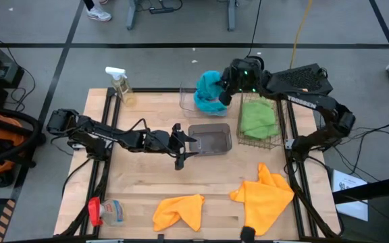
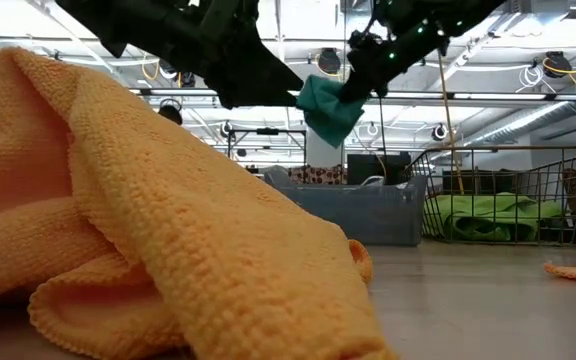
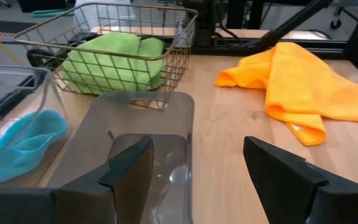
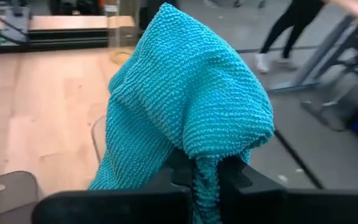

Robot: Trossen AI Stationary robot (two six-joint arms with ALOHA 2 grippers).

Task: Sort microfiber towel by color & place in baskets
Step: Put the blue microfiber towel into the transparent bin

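A turquoise microfiber towel (image 1: 206, 88) hangs from my shut right gripper (image 1: 225, 94) over the clear tub (image 1: 186, 100) at the table's far side. In the left wrist view, another turquoise towel (image 3: 18, 144) lies inside that tub. My left gripper (image 1: 181, 146) stands open at the left end of the smoky grey tub (image 1: 212, 139), with nothing between its fingers. Green towels (image 1: 256, 119) lie in the wire-mesh basket (image 1: 275, 140). Two orange towels (image 1: 179, 210) (image 1: 265, 194) lie crumpled on the table's near part. My right gripper pinches a bunched fold of the turquoise towel (image 4: 204, 163) between its two fingers. The fingers come from the table's right, slanting down. The towel is lifted clear (image 2: 328, 108); part of it drapes over the fingers and the rest hangs slack below them.
A clear spray bottle (image 1: 120, 85) stands at the far left corner. A small red and clear object (image 1: 104, 210) lies at the near left. Bare wood lies between the tubs and the orange towels. A person's legs (image 4: 284, 31) show beyond the table.
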